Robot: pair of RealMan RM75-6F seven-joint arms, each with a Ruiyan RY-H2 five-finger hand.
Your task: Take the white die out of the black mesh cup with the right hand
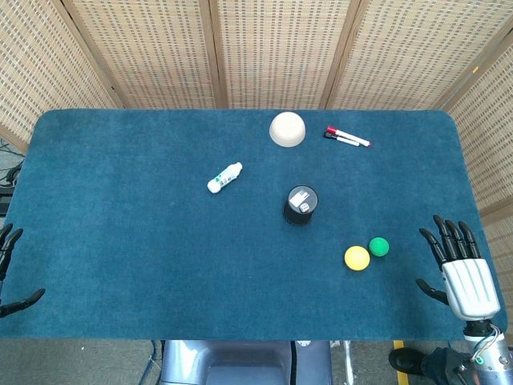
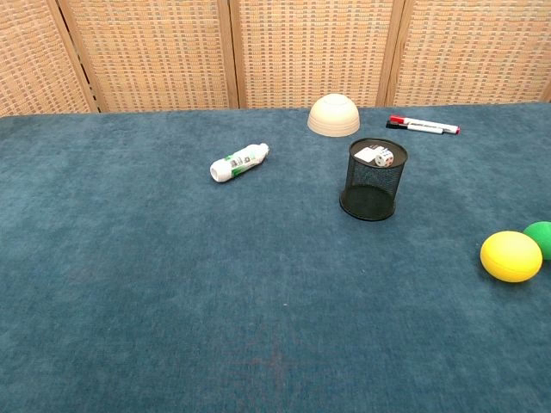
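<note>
The black mesh cup (image 1: 300,205) stands upside down with its closed base at the top, the white die (image 1: 304,205) lying on it. Bare blue counter (image 1: 144,265) surrounds the cup on every side. Between the cup and the right robot hand (image 1: 458,267), which hovers fingers spread above the counter's near right edge, lie a yellow ball (image 1: 357,257) and a green ball (image 1: 378,246), close together. Beyond the cup sit an overturned cream bowl (image 1: 287,129) and two markers (image 1: 347,137). A small white bottle (image 1: 224,177) lies on its side well to the cup's left.
</note>
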